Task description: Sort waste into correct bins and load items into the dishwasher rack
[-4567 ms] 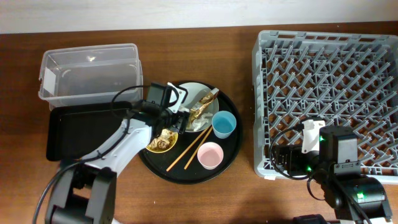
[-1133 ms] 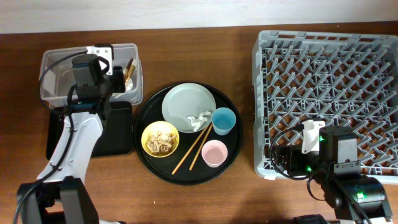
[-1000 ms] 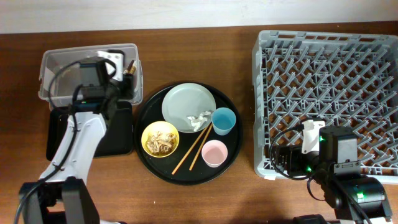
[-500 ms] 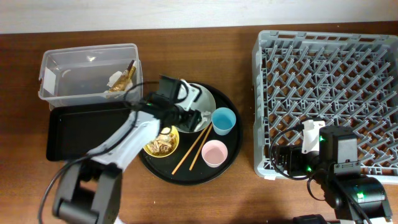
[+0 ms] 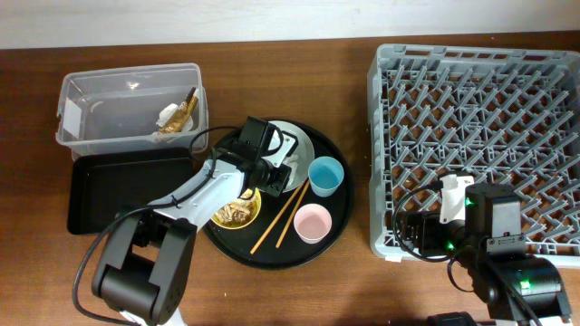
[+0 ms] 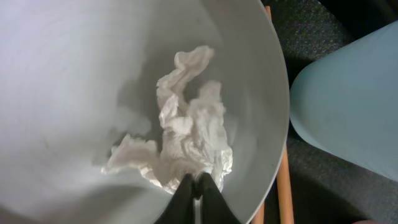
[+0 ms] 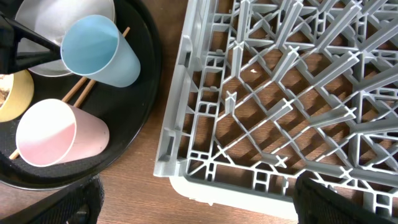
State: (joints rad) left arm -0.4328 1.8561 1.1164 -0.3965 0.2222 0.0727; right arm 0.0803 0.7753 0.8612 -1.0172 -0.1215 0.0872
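Note:
In the left wrist view my left gripper (image 6: 196,183) is shut on the near edge of the crumpled white paper (image 6: 186,134), which lies on the pale grey-green plate (image 6: 74,68). From overhead this gripper (image 5: 288,175) sits over the plate (image 5: 301,139), beside the light blue cup (image 5: 326,177). Food scraps (image 5: 234,214) fill the yellow bowl (image 5: 243,201). The pink cup (image 5: 307,225) and the chopsticks (image 5: 276,222) lie on the round black tray (image 5: 337,215). A gold foil wrapper (image 5: 181,116) rests in the clear tub (image 5: 100,100). My right gripper (image 7: 199,208) is open at the dishwasher rack's (image 5: 480,127) near-left corner.
The shallow black tray (image 5: 118,192) sits in front of the clear tub, left of the round tray. In the right wrist view the rack's corner (image 7: 186,155) stands close to the round tray's rim, with a strip of bare wooden table between them.
My left arm left the clear tub, where the gold wrapper now lies, swung right to the plate and shut on the white paper. The right arm has not moved.

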